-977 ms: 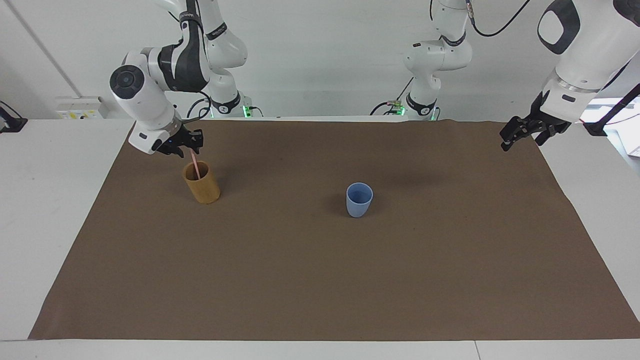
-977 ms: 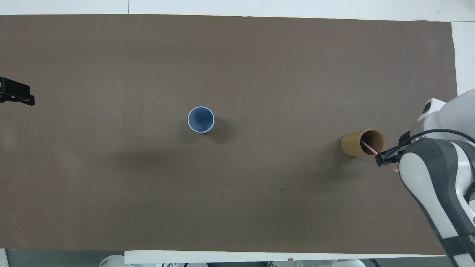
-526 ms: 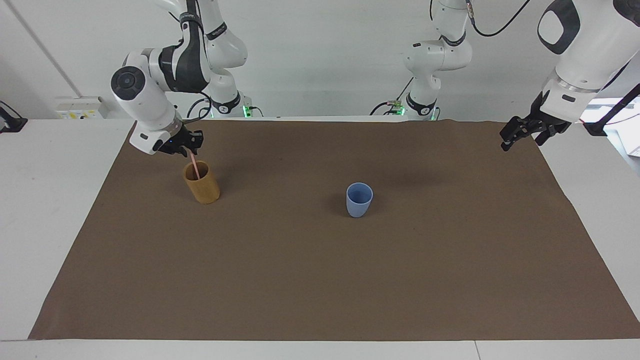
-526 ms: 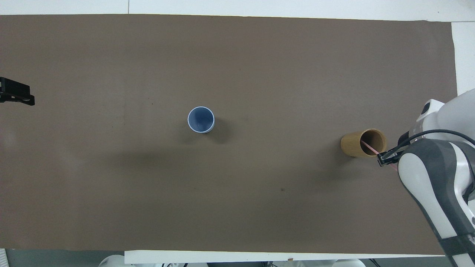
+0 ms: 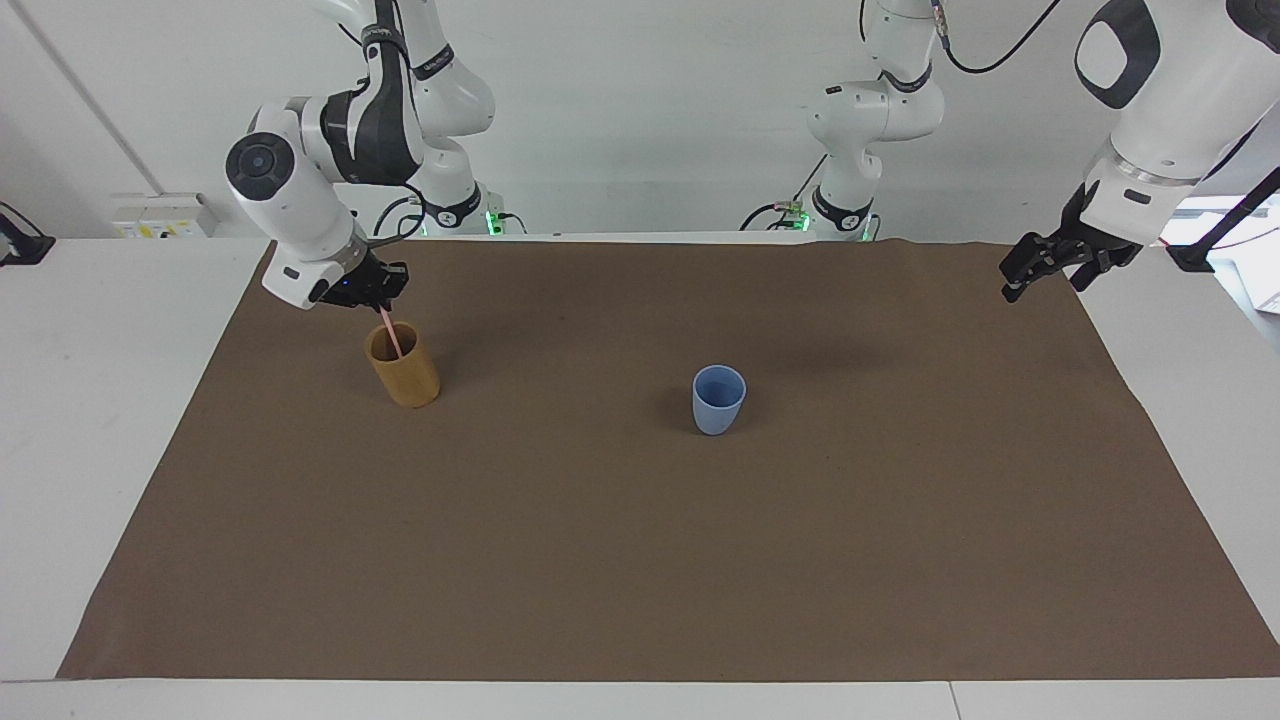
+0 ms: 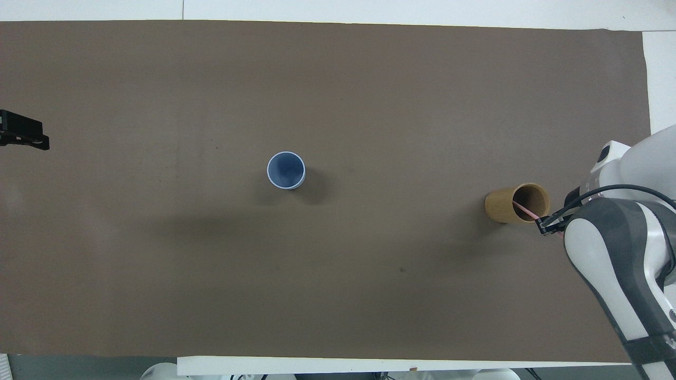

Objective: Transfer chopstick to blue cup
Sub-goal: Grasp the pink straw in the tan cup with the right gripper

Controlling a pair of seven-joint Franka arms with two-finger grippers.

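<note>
Two cups are stood on the brown-covered surface (image 5: 640,560): the blue cup (image 5: 719,399) near the middle, and a tan cup (image 5: 403,364) toward the right arm's end. The chopstick (image 5: 392,338) is leaned inside the tan cup, its upper end clenched by the right gripper (image 5: 381,305) fingers. The left gripper (image 5: 1030,272) is held released over the cloth's corner, waiting.

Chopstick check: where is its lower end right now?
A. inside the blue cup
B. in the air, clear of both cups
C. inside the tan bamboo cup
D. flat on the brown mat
C: the chopstick runs from the right hand, shut on its top, down into the tan bamboo cup.
</note>
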